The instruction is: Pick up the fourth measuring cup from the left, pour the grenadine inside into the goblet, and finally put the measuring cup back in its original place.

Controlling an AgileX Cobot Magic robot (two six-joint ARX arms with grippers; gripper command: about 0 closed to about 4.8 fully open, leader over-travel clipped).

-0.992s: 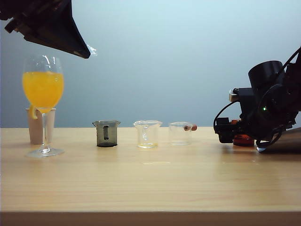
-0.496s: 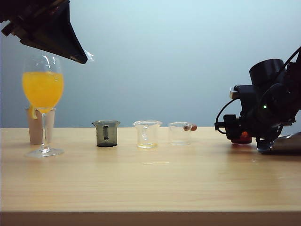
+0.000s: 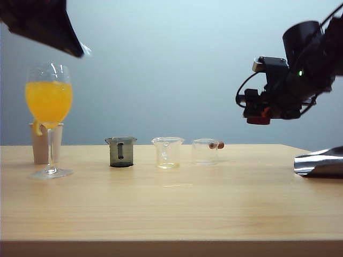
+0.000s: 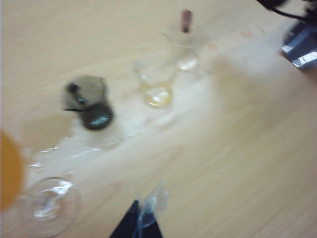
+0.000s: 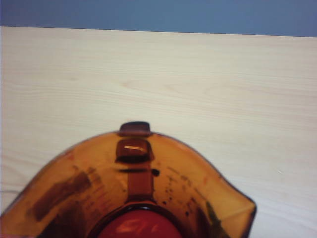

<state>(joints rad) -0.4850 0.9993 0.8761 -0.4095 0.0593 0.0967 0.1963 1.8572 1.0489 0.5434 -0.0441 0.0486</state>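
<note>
Holding the red-brown cup (image 3: 258, 120) aloft at 2 o'clock: right gripper (image 3: 262, 112). Goblet (image 3: 49, 101) at 9 o'clock. Left gripper (image 4: 141, 223): shut, empty.

Exterior cam sits low at the worktop (image 3: 171, 203) edge, looking level across it. Left wrist cam looks down from high up, sharing the goblet (image 4: 44, 210) and cups; right wrist cam is super close on the fourth measuring cup (image 5: 133, 198).
</note>
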